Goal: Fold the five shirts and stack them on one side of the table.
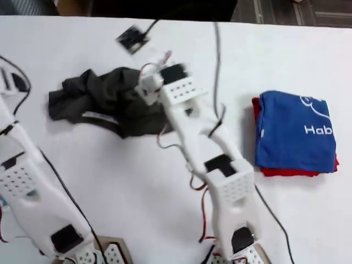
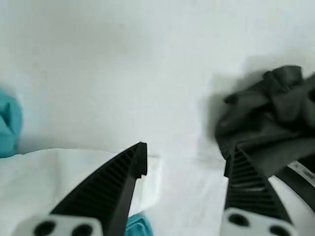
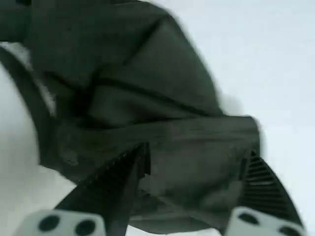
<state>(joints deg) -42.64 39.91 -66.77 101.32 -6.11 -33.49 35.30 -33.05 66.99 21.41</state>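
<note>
A crumpled dark grey shirt (image 1: 104, 102) lies on the white table (image 1: 137, 181), left of centre. My right gripper (image 1: 148, 88) is over its right part; in the right wrist view the right gripper (image 3: 194, 167) is open, with dark shirt cloth (image 3: 147, 98) lying between and under its fingers. A folded blue shirt (image 1: 294, 132) sits on top of a folded red shirt (image 1: 291, 171) at the right side. My left gripper (image 2: 187, 167) is open and holds nothing, above a white cloth (image 2: 59, 172), with the dark shirt (image 2: 270, 113) farther off.
Teal cloth (image 2: 7, 123) shows beside the white cloth. The small black board (image 1: 132, 38) with a cable is the right arm's wrist camera. Wires trail along the right arm (image 1: 220, 165). The left arm (image 1: 33, 192) stands at the near left.
</note>
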